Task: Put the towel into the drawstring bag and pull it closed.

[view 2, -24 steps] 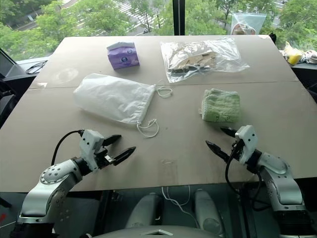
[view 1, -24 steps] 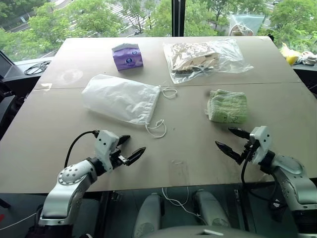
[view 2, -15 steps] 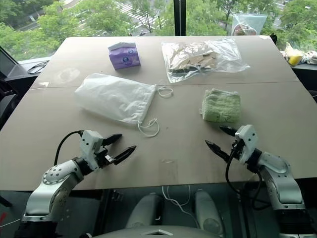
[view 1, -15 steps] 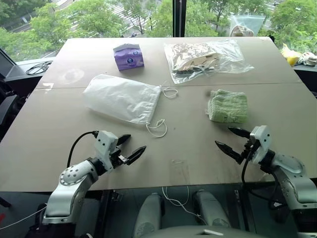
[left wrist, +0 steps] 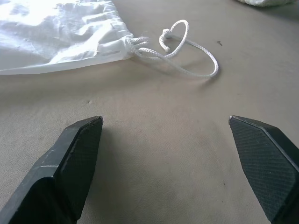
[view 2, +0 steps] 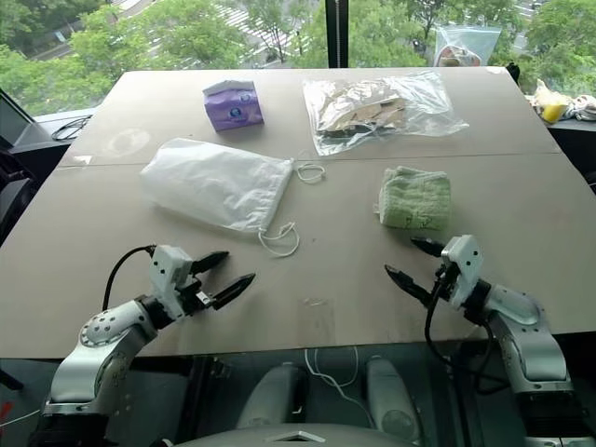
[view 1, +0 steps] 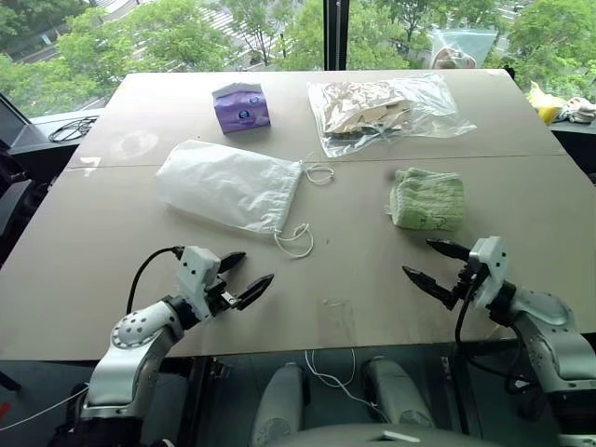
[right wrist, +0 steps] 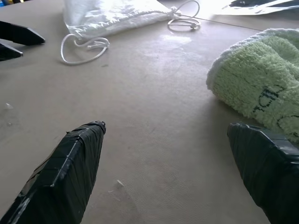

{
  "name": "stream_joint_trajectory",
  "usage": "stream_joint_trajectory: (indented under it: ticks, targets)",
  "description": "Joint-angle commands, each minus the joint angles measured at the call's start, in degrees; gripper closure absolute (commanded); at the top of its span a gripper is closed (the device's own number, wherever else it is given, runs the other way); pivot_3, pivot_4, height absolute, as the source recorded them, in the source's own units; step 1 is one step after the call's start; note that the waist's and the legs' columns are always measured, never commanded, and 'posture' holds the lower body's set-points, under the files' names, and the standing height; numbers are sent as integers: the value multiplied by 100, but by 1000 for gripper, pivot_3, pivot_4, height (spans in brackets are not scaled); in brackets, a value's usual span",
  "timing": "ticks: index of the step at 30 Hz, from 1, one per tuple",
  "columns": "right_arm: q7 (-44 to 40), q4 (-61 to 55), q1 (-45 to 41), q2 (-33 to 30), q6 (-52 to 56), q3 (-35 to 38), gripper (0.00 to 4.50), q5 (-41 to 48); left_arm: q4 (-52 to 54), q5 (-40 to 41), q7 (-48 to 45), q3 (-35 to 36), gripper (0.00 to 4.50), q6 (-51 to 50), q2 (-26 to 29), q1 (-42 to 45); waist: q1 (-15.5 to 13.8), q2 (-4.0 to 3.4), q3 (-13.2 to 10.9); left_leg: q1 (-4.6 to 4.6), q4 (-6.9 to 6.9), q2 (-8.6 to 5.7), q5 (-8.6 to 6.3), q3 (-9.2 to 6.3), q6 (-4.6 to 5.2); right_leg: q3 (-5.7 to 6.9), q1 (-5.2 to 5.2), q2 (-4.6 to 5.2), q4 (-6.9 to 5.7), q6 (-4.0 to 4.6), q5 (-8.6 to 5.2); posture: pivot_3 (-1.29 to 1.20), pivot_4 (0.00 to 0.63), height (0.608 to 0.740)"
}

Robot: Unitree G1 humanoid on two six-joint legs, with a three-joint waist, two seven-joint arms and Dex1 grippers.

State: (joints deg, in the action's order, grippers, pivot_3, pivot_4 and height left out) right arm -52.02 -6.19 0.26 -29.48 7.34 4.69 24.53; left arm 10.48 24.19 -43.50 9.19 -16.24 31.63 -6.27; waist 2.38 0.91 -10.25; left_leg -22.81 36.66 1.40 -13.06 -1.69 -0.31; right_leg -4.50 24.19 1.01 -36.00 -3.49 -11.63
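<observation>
Nothing is done yet: the towel (view 1: 427, 198) lies on the tabletop (view 1: 372, 279) well apart from the flat drawstring bag (view 1: 228, 184) (cords slack), while the left gripper (view 1: 244, 277) and right gripper (view 1: 431, 264) hover with fingers spread wide, empty.

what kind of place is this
Probably an upper-floor office or lab set up for robot trials: a plain table stands against a big window looking down on treetops, with a towel and drawstring bag laid out.
</observation>
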Motion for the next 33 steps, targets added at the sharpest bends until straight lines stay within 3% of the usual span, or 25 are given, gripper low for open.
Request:
stream_joint_trajectory:
  ticks: [1, 6, 11, 19, 26, 33]
  targets:
    - [-312, -270, -245, -219, 66, 374, 0, 494, 184, 159, 279, 98, 31, -332, -77, 277, -3, 0, -1, -1, 4, 0, 0, -1, 0, 1, 0, -1, -1, 0, 0, 0, 150, 740]
    - [-474, -479, -809, -493, 518, 625, 0, 1117, 407, -61, 953, -64, 31, -547, -356, 1016, -6, 7, -5, -10, 21, -2, 0, -3, 0, 1, -5, -1, -3, -2, 1, 0, 150, 740]
    - [-636, -633, -1062, -766, 753, 601, 0, 1212, 716, -206, 2074, -345, 31, -1037, -1181, 1784, -37, 13, -2, -10, 24, -11, 0, -19, 0, 7, -20, -1, -3, -5, 4, 0, 150, 740]
    - [-661, -743, -1076, -868, 869, 562, 0, 1176, 555, -1595, 4011, -1209, 31, -1505, -2321, 2570, -23, 16, -3, -12, 22, -16, -1, -26, 0, 8, -23, -2, -1, -29, 18, 0, 150, 740]
    - [-575, -866, -992, -815, 892, 521, 0, 1148, -325, -2975, 5142, -1563, 31, -1403, -2478, 2799, -14, 16, -4, -3, 31, -16, 0, -30, 0, 8, -36, -6, -2, -32, 20, 0, 150, 740]
    - [-494, -906, -953, -817, 895, 563, 0, 1120, -972, -3406, 5068, -1651, 31, -982, -2243, 2827, -27, 16, -4, -8, 35, -17, -1, -30, 0, 9, -36, -4, -2, -34, 21, 0, 150, 740]
